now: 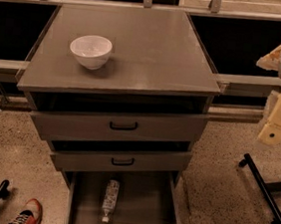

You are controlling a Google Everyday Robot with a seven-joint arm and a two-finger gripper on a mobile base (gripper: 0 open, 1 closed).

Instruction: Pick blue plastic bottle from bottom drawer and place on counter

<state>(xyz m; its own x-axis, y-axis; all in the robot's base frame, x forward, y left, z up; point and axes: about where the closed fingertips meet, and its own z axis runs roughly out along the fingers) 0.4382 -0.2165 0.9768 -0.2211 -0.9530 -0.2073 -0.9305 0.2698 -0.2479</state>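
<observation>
The blue plastic bottle (110, 200) lies on its side in the pulled-out bottom drawer (143, 200), left of the middle, with its cap toward the front. A white bowl (91, 51) sits near the left edge of the counter (152, 50). The gripper (278, 123) hangs beyond the counter's right edge, well apart from it. It is wide open.

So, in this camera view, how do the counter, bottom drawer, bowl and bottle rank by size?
Largest first:
counter
bottom drawer
white bowl
blue plastic bottle
Bottle length roughly matches bowl width. The gripper hangs at the right edge.
</observation>
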